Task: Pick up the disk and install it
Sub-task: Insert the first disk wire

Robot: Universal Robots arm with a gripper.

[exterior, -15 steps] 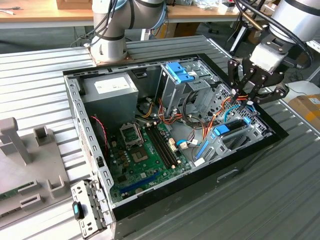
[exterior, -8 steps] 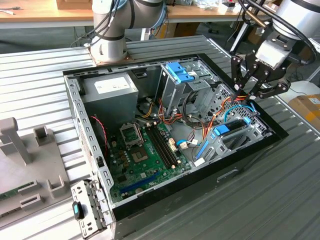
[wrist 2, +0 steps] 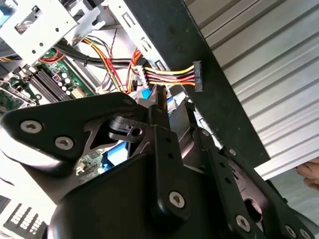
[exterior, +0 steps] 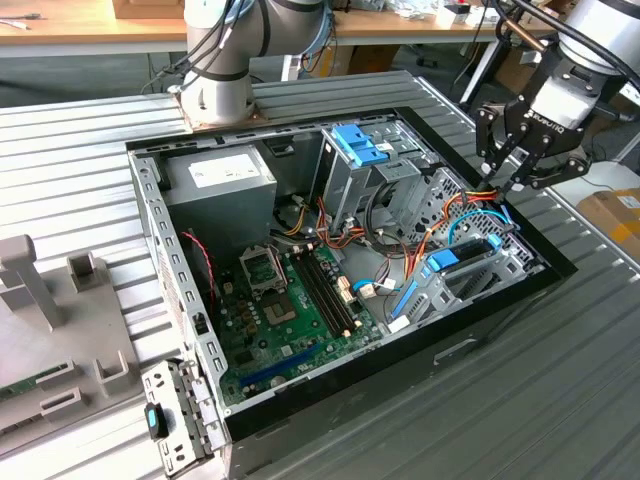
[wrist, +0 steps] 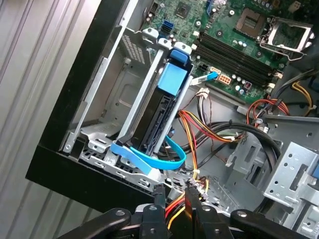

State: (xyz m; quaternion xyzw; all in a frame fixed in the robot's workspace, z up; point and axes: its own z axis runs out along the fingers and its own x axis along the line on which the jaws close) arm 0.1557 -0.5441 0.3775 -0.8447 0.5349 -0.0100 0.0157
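Observation:
The disk (exterior: pixel 466 257) stands on edge in the drive bay at the case's corner on the exterior view's right, its blue carrier rail on top. In the first wrist view the disk (wrist: pixel 160 117) sits between the bay's metal walls with a blue ribbon cable (wrist: pixel 149 160) looped at its end. My gripper (exterior: pixel 503 187) hangs over the case edge just beyond the disk. Its fingertips (wrist: pixel 160 200) are part open at a bundle of yellow, red and black power wires (wrist 2: pixel 167 75). The bundle's black connector (wrist 2: pixel 197 75) lies over the case rim.
The open computer case (exterior: pixel 150 215) lies on a ribbed metal table. Inside are a grey power-supply box (exterior: pixel 222 175), a green motherboard (exterior: pixel 280 300) and a tall metal cage with a blue latch (exterior: pixel 358 145). The arm's base (exterior: pixel 215 90) stands behind the case. A grey fixture (exterior: pixel 60 320) lies at the exterior view's left.

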